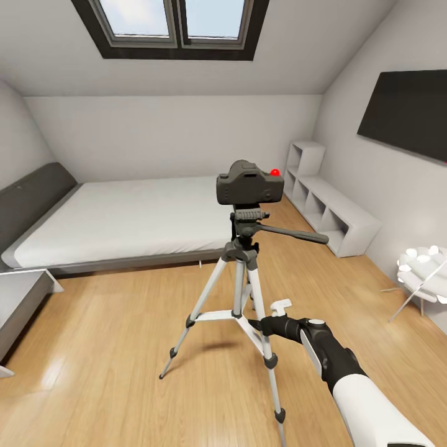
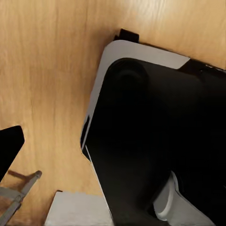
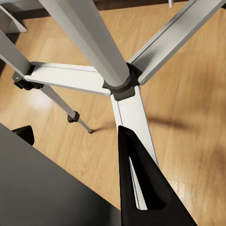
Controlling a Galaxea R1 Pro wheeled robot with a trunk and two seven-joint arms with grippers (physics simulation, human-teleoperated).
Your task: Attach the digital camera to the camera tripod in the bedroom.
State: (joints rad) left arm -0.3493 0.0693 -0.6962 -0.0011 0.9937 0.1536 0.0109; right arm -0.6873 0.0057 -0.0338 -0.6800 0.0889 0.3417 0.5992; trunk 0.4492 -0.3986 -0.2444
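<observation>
Light wood floor runs to the white bed (image 1: 124,220) at the far left. On it stands the camera tripod (image 1: 243,292), and the digital camera (image 1: 249,183) sits on top. Low by its legs is the right gripper (image 1: 273,313); I cannot tell if it is open.

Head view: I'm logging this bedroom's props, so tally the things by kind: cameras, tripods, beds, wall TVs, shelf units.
digital camera: 1
camera tripod: 1
bed: 1
wall TV: 1
white shelf unit: 1
Total: 5
</observation>
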